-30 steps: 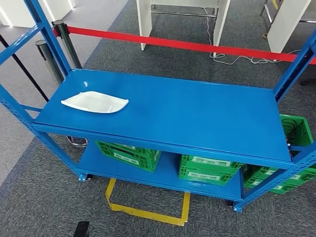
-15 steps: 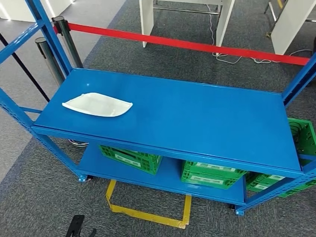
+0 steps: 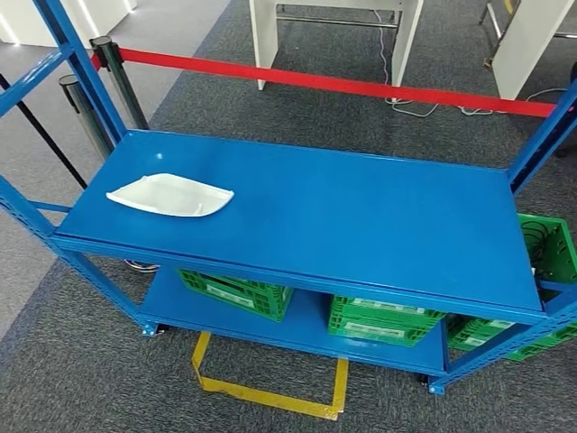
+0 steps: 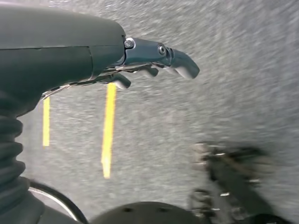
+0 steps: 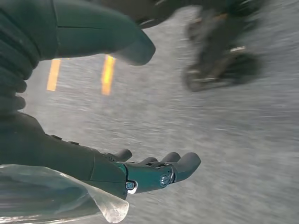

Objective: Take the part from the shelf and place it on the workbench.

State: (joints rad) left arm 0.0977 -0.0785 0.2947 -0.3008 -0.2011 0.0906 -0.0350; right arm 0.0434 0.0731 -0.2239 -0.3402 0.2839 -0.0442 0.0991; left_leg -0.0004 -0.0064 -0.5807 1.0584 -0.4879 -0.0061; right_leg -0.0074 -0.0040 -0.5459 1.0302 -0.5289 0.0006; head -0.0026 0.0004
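Note:
A flat white part (image 3: 170, 195) with a pointed end lies on the left side of the blue shelf top (image 3: 353, 216) in the head view. My left hand (image 4: 141, 56) hangs over grey carpet with its fingers stretched out and nothing in it. In the right wrist view my right hand (image 5: 141, 172) also hangs above the carpet, thumb and fingers apart, holding nothing.
Green crates (image 3: 234, 287) sit on the lower shelf level, another (image 3: 547, 248) at the right end. A red barrier belt (image 3: 340, 84) on posts (image 3: 115, 77) runs behind the shelf. Yellow tape (image 3: 272, 392) marks the carpet in front. White table legs (image 3: 261, 41) stand beyond.
The whole head view has shifted a little as the camera moved. A dark robot part at the lower left edge has left the picture. The white part lies as before.

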